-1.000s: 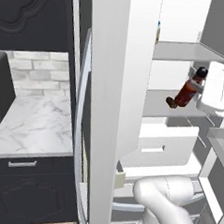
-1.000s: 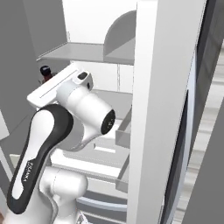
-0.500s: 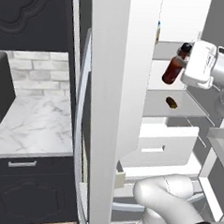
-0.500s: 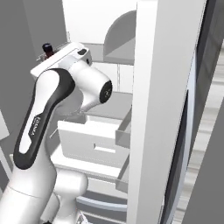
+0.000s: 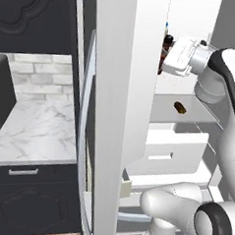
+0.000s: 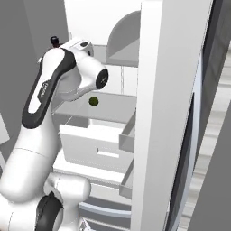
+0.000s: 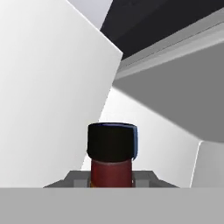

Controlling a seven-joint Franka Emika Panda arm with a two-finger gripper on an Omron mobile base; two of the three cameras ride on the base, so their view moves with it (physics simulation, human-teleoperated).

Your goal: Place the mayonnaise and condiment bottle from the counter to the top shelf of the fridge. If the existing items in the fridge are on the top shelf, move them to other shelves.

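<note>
Carrying the small slim dark red condiment bottle with the black cap (image 7: 111, 154) into the tall silver-grey fridge with the white interior (image 5: 121, 100), the white arm's two-finger gripper (image 5: 168, 56) sits high inside the compartment, level with the upper shelves. The claw is pinching the bottle: in the hand view the red neck and black cap rise right between the finger tips, and in the left base view a sliver of the dark bottle shows just beyond the hand, partly hidden by the door edge. In the right base view the black cap (image 6: 54, 41) pokes up behind the arm's wrist.

The step in hand looks like the delivery of this bottle to the thin pale grey top shelf (image 6: 121, 58). I cannot tell whether the bottle's base is touching a shelf or hanging above one; the hand and door hide it.

The tiny dark brown oblong item with the orange-tinted end (image 5: 179, 108) lies on the grey shelf (image 5: 165, 108) below the gripper, above the white drawer (image 5: 166, 152), so it seems to be off the top shelf.

The white-grey veined marble counter (image 5: 35, 129) shows to the left of the fridge.

The next move, as I judge it, calls for bringing the bottle upright over a bare part of the top shelf, lowering until it stands, then spreading the claw and pulling straight back so the fingers do not tip it.
</note>
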